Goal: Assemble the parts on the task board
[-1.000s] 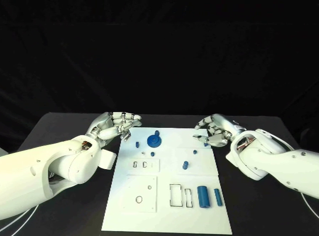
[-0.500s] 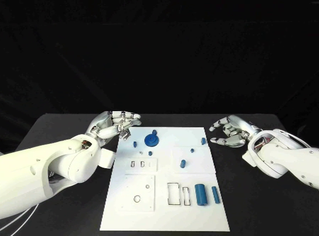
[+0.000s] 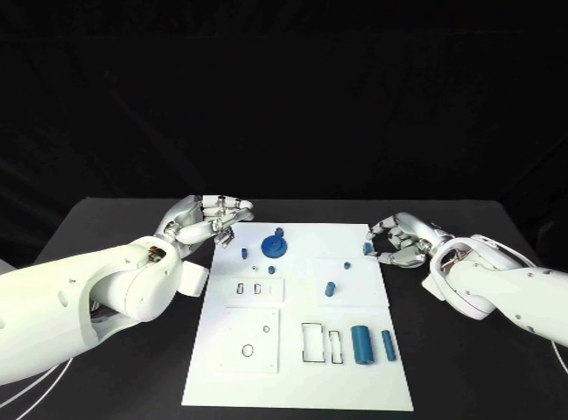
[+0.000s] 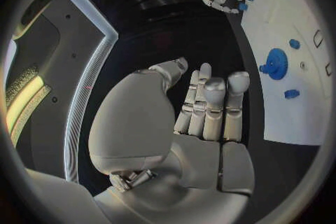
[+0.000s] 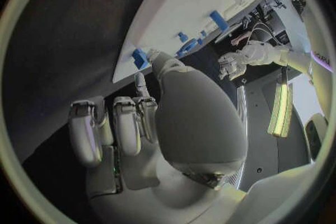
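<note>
The white task board [image 3: 265, 350] lies lengthwise in the middle of the black table. A blue round disc with a knob [image 3: 275, 247] stands near its far end, with small blue parts [image 3: 245, 255] beside it. A blue peg [image 3: 331, 290] stands mid-board, and two blue cylinders [image 3: 361, 344] lie near the front right. My left hand [image 3: 214, 217] hovers at the board's far left corner, fingers bent and holding nothing [image 4: 203, 106]. My right hand [image 3: 397, 238] sits just off the right edge, fingers loosely bent and holding nothing [image 5: 126, 129]. Its thumb is close to a small blue part [image 3: 367, 248] on the board's edge [image 5: 140, 57].
Black tabletop [image 3: 486, 367] runs along both long sides of the board. My white forearms lie over the table left and right of the board. The board's near half holds outlined slots [image 3: 312, 343] and a raised white square plate [image 3: 248, 341].
My right hand pulled back from over the board's right edge to the table beside it, then eased slightly back toward the edge. The small blue part stays on the board. The left hand hardly moved.
</note>
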Robot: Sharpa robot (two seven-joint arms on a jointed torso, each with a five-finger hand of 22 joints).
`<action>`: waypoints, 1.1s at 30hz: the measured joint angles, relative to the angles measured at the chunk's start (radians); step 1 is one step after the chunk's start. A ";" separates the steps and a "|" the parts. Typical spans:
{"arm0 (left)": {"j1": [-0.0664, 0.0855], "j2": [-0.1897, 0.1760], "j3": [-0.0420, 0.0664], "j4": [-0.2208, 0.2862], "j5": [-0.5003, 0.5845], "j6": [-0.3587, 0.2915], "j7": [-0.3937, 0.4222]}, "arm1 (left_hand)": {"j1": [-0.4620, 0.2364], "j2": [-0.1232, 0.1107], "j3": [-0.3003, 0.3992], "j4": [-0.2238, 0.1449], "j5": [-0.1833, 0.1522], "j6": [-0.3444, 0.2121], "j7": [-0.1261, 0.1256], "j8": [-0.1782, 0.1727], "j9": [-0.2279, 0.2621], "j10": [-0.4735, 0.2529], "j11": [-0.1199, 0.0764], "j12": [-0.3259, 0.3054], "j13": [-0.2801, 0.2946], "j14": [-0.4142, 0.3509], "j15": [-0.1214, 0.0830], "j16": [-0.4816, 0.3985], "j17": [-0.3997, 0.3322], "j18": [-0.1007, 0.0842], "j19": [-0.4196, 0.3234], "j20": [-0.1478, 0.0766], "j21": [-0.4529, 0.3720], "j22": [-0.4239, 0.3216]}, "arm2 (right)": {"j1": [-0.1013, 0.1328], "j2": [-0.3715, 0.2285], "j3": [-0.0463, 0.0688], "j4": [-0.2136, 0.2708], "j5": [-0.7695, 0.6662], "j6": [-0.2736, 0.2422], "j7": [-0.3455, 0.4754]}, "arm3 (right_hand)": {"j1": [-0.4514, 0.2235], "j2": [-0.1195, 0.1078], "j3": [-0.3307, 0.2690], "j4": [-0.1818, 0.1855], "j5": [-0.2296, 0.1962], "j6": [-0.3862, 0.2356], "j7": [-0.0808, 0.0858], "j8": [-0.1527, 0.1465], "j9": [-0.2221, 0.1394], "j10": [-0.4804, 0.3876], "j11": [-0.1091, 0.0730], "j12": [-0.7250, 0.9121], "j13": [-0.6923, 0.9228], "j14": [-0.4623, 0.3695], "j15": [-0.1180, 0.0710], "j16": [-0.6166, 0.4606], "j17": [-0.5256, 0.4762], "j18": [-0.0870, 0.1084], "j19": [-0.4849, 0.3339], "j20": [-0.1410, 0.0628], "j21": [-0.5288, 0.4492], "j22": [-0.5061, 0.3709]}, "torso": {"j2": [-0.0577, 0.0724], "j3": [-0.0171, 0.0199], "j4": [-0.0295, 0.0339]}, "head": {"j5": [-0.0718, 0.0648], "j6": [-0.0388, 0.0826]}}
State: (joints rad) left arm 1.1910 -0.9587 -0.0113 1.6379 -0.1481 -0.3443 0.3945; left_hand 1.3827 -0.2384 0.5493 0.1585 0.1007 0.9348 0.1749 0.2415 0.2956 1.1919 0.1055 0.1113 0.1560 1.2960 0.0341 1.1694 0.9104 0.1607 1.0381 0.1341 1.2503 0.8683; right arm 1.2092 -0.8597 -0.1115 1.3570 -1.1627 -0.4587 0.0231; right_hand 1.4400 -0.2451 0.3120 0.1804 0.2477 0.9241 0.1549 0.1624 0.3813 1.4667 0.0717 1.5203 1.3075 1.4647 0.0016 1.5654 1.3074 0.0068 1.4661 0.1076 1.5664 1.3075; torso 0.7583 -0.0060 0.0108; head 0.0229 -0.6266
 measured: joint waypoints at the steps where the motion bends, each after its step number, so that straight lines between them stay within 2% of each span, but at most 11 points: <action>1: 0.000 0.000 0.000 0.000 0.000 0.000 0.000 | 0.000 0.000 0.000 0.000 0.000 0.000 0.000 0.000 0.000 0.000 0.000 0.002 0.000 0.000 0.000 0.000 -0.001 0.000 0.000 0.000 0.000 0.000 | -0.002 0.004 0.000 -0.005 -0.003 0.000 -0.004 | 0.000 0.000 0.000 0.000 0.001 0.000 0.000 0.000 0.000 0.000 0.000 0.000 0.000 0.000 0.000 0.000 0.000 0.000 0.000 0.000 0.000 0.000 | 0.000 0.0001 0.0000 | 0.000 -0.001; 14: 0.000 -0.001 0.000 -0.001 0.000 0.001 0.000 | 0.000 0.000 0.000 0.000 0.000 0.000 0.000 0.000 0.001 0.000 0.000 0.004 0.000 0.000 0.000 0.000 -0.003 0.000 0.000 0.000 0.000 0.000 | -0.009 0.041 0.001 -0.043 -0.025 0.003 -0.033 | 0.000 0.000 0.011 0.006 0.004 0.005 0.003 0.000 0.000 0.000 0.000 0.000 0.001 0.000 0.000 0.000 0.000 0.000 0.000 0.000 0.000 0.000 | -0.001 0.0002 0.0000 | -0.003 -0.012; 19: 0.000 -0.001 0.000 -0.002 0.000 0.002 0.000 | 0.000 0.000 0.000 0.000 0.000 0.000 0.000 0.000 0.001 0.000 0.000 0.004 0.000 0.000 0.000 0.000 -0.003 0.000 0.000 0.000 0.000 0.000 | -0.011 0.046 0.001 -0.049 -0.031 0.008 -0.039 | -0.004 0.021 0.041 0.011 0.004 0.041 -0.009 0.012 0.000 0.000 0.000 0.008 0.000 0.000 0.000 0.000 0.000 0.000 0.000 0.000 0.000 0.000 | -0.002 0.0001 0.0000 | -0.004 -0.013; 23: 0.000 -0.001 0.000 -0.002 0.000 0.002 -0.001 | 0.000 0.000 0.000 0.000 0.000 0.000 0.000 0.000 0.001 0.000 0.000 0.004 0.001 0.000 0.000 0.000 -0.003 0.000 0.000 0.000 0.000 0.000 | -0.011 0.048 0.001 -0.050 -0.034 0.013 -0.043 | -0.003 0.035 0.065 0.010 0.000 0.057 -0.015 0.018 0.001 -0.003 -0.004 0.012 0.000 0.001 -0.001 0.000 0.001 0.000 0.000 0.000 0.000 0.000 | -0.002 0.0001 -0.0005 | 0.004 -0.014; 29: 0.000 -0.001 0.000 -0.003 0.000 0.002 -0.001 | 0.000 0.000 0.000 0.000 0.000 0.000 0.000 0.000 0.001 0.000 0.000 0.004 0.001 0.000 0.000 0.000 -0.003 0.000 0.000 0.000 0.000 0.000 | -0.011 0.051 0.002 -0.051 -0.038 0.017 -0.046 | -0.003 0.042 0.080 0.005 -0.014 0.071 -0.021 0.027 0.002 0.000 -0.007 0.016 0.000 0.000 -0.008 0.000 0.001 0.000 0.000 -0.008 0.000 0.001 | -0.002 0.0002 -0.0012 | 0.009 -0.014; 33: 0.000 -0.002 0.000 -0.003 0.000 0.003 -0.001 | 0.000 0.000 0.000 0.000 0.000 0.000 0.000 0.000 0.001 0.000 0.000 0.004 0.001 0.000 0.000 0.000 -0.003 0.000 0.000 0.000 0.000 0.000 | -0.010 0.052 0.003 -0.050 -0.040 0.014 -0.047 | -0.012 0.052 0.101 -0.004 -0.025 0.097 -0.029 0.044 0.004 0.000 -0.022 0.021 0.000 0.002 -0.020 0.000 0.001 0.000 0.000 -0.016 0.000 0.001 | -0.002 0.0004 -0.0013 | 0.008 -0.014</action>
State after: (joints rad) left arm 1.1910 -0.9605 -0.0113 1.6351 -0.1486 -0.3418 0.3936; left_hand 1.3827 -0.2384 0.5493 0.1586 0.1007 0.9348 0.1749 0.2415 0.2962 1.1920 0.1055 0.1155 0.1566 1.2958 0.0341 1.1694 0.9076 0.1607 1.0381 0.1342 1.2500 0.8680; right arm 1.1992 -0.8075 -0.1088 1.3069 -1.2028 -0.4446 -0.0238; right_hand 1.4276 -0.1930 0.4127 0.1767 0.2222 1.0209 0.1264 0.2062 0.3853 1.4671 0.0501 1.5413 1.3079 1.4665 -0.0184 1.5654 1.3080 0.0069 1.4660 0.0921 1.5664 1.3081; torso 0.7560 -0.0057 0.0095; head 0.0309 -0.6404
